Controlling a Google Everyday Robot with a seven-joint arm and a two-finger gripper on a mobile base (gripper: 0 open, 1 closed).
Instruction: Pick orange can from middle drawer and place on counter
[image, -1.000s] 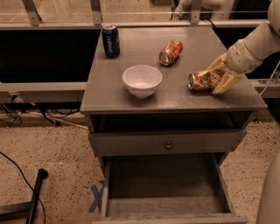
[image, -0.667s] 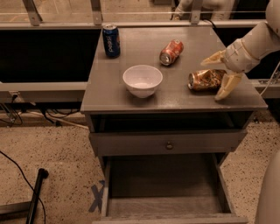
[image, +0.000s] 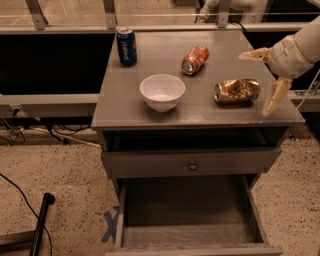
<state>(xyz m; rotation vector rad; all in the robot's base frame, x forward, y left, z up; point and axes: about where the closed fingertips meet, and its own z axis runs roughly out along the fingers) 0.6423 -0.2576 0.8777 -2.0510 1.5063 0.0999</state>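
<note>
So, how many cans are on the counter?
3. The blue can stands at the back left, the red-orange can lies at the back middle, the orange can lies at the right, beside the open pincer.

Cut off at right edge: arm behind gripper (image: 263, 76), splayed wide at upper right. Cropped at bottom: front of open drawer (image: 185, 235). Unreadable: print on blue can (image: 126, 46). In shadow: recess under bench (image: 150, 60).
</note>
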